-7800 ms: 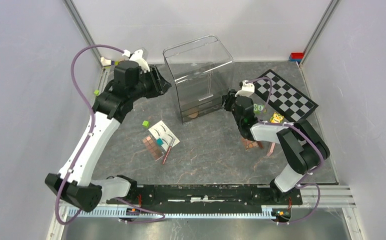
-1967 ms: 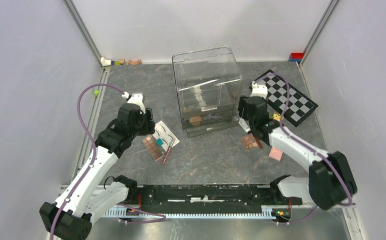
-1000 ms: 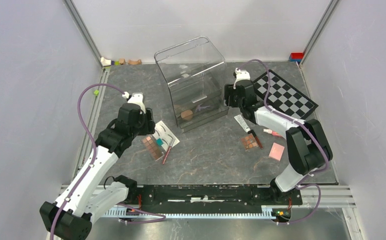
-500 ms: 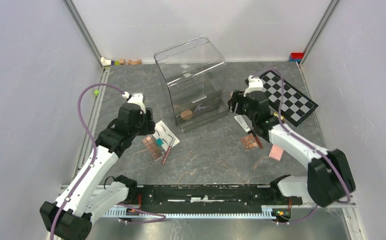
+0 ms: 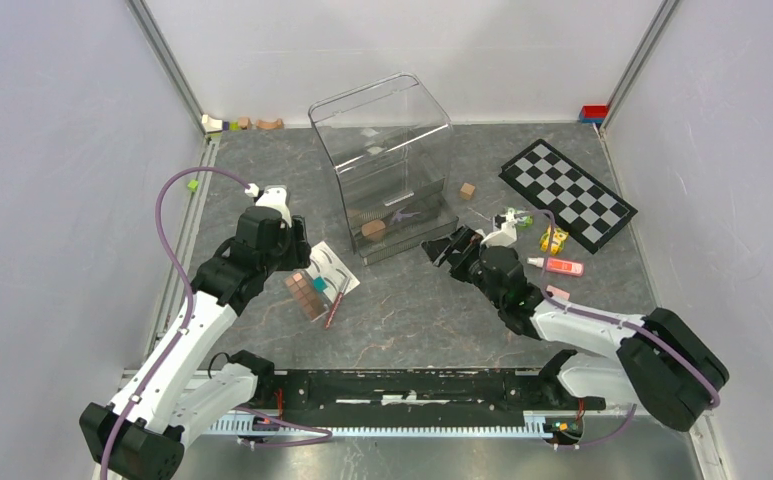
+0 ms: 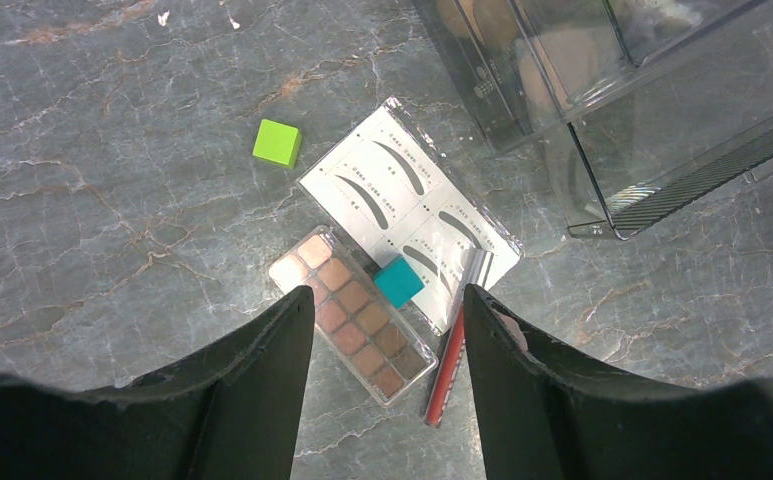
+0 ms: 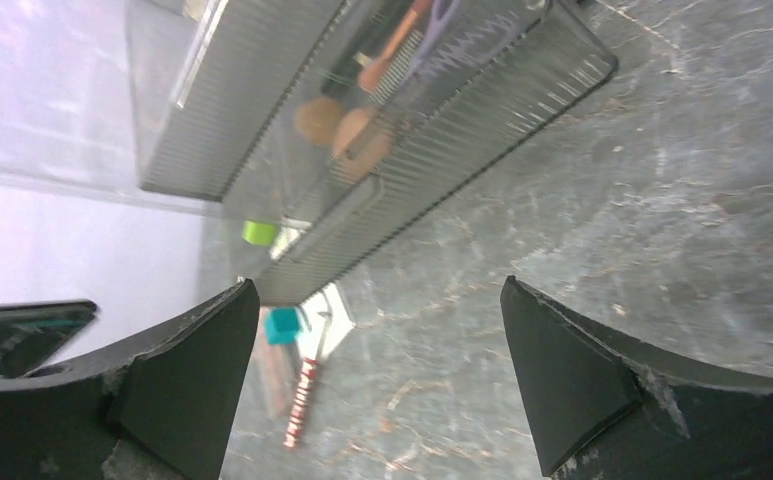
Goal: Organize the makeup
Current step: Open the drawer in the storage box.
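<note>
Left wrist view: the left tool (image 6: 387,300) hangs with jaws apart and empty over the brown eyeshadow palette (image 6: 352,328) and red pencil (image 6: 452,360). The white eyebrow card (image 6: 409,212) lies against them, just beyond. The right tool (image 7: 379,288) gapes wide, holding nothing, facing the clear organizer (image 7: 522,75), where a peach sponge (image 7: 347,128) sits low inside.

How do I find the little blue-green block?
Start at the big clear box. Just left of it lies a white eyebrow card; the block sits at the card's edge beside the brown palette. It is teal, while the cube nearby is bright green.
</note>
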Robot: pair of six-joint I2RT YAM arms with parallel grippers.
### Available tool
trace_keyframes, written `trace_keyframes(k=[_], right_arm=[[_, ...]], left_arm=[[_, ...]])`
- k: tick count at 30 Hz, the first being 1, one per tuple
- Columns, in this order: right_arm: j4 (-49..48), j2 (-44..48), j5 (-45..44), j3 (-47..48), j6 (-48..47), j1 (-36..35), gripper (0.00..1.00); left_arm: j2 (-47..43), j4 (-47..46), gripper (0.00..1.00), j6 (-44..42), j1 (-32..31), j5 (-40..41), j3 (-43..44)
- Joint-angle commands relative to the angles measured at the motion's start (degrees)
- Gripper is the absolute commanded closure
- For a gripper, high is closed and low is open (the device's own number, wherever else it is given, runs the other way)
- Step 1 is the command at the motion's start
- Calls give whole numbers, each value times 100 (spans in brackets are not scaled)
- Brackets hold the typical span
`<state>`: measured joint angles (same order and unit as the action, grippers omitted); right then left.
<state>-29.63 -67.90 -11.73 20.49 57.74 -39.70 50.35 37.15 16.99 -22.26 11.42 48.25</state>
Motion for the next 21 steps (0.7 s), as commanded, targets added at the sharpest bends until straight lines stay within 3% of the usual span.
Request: trace_keyframes(k=[1, 3, 7, 13, 17, 21], right_arm=[[-1017, -352, -484, 54, 1182, -105, 2], [-1043, -582, -506, 188, 1410, -125, 2], [-169, -1075, -500, 857, 1751, -184, 2], [-239, -1487, -698, 1301, 1873, -334, 2], [526, -1742, -732, 1742, 1971, -363, 2], [1015, -1998, -733, 1980, 2133, -380, 14]], left_arm=[[-13, -208, 37, -234, 13, -78, 46], [-16, -213, 37, -232, 16, -70, 45], [-12, -211, 37, -232, 15, -74, 53], [-8, -214, 37, -232, 18, -79, 53], [-22, -215, 37, -232, 20, -85, 61], [-8, -217, 37, -232, 17, -95, 53]])
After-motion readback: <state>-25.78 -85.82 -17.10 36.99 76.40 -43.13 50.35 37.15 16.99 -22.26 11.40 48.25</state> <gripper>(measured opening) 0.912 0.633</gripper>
